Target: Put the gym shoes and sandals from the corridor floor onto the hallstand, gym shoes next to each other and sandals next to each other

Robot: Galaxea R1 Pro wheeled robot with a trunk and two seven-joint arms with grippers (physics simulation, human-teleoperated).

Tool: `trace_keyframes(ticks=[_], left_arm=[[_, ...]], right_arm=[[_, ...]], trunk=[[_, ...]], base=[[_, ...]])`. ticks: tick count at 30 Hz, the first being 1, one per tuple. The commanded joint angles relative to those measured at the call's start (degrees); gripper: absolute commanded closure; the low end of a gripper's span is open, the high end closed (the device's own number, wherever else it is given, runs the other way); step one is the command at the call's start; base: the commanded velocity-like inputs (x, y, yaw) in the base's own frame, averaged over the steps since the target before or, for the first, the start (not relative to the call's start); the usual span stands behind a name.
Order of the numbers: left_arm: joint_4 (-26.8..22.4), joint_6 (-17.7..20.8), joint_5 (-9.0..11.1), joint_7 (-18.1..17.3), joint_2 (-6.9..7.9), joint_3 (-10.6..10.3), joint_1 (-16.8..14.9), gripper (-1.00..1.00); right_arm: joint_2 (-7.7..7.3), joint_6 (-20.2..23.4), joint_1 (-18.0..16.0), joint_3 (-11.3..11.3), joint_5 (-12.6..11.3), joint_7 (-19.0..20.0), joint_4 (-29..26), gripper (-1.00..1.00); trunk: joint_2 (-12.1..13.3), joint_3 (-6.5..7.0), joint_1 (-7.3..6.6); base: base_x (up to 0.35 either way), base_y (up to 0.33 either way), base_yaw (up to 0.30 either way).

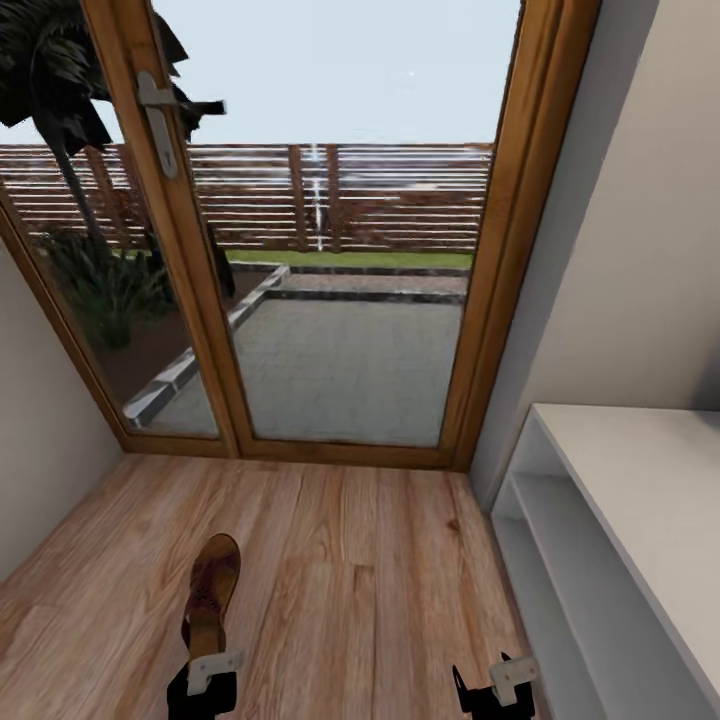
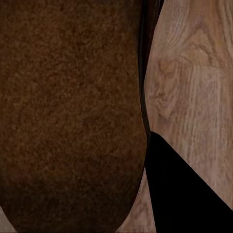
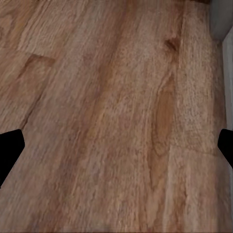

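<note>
Corridor floor (image 1: 350, 560) ends at glazed door (image 1: 340, 300). Hallstand (image 1: 640, 470) at right, shelves bare. Left pincer (image 1: 205, 690) grips one sandal (image 1: 210, 595), toe pointing far. Right pincer (image 3: 116, 150) wide apart over floor.

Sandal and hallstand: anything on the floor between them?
Nothing: in the head view, only bare corridor floor separates the sandal, held at the left gripper, from the hallstand.
</note>
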Motion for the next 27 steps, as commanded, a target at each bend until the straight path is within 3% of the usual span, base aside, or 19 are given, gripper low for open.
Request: trace_keyframes(ticks=[1,27], left_arm=[[0.0,-0.1,0.3,0.0,0.01,-0.1,0.0,1.00],[0.0,-0.1,0.3,0.0,0.02,-0.1,0.0,1.00]], right_arm=[[-0.02,-0.1,0.0,0.2,0.1,0.0,0.0,-1.00],[0.08,-0.1,0.0,0.2,0.1,0.0,0.0,-1.00]], trunk=[[0.0,-0.05,0.02],[0.0,-0.05,0.02]], base=[[0.338,0.000,0.000],[0.335,0.000,0.000]])
